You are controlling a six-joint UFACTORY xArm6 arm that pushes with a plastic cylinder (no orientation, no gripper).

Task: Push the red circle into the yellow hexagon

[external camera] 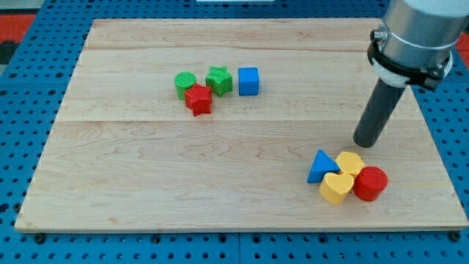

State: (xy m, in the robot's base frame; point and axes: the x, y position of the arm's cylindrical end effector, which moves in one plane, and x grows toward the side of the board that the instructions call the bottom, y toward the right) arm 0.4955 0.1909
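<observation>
The red circle (370, 183) sits near the view's bottom right, touching the yellow hexagon (350, 163) at its upper left and a yellow heart (336, 188) at its left. A blue triangle (321, 166) lies just left of the hexagon. My tip (364, 144) rests on the board just above the hexagon, slightly to its right, a small gap away, and up and left of the red circle.
A cluster stands at the view's upper middle: a green circle (185, 83), a red star (198, 99), a green star (218, 80) and a blue cube (248, 81). The wooden board (220, 176) ends close to the right and bottom of the red circle.
</observation>
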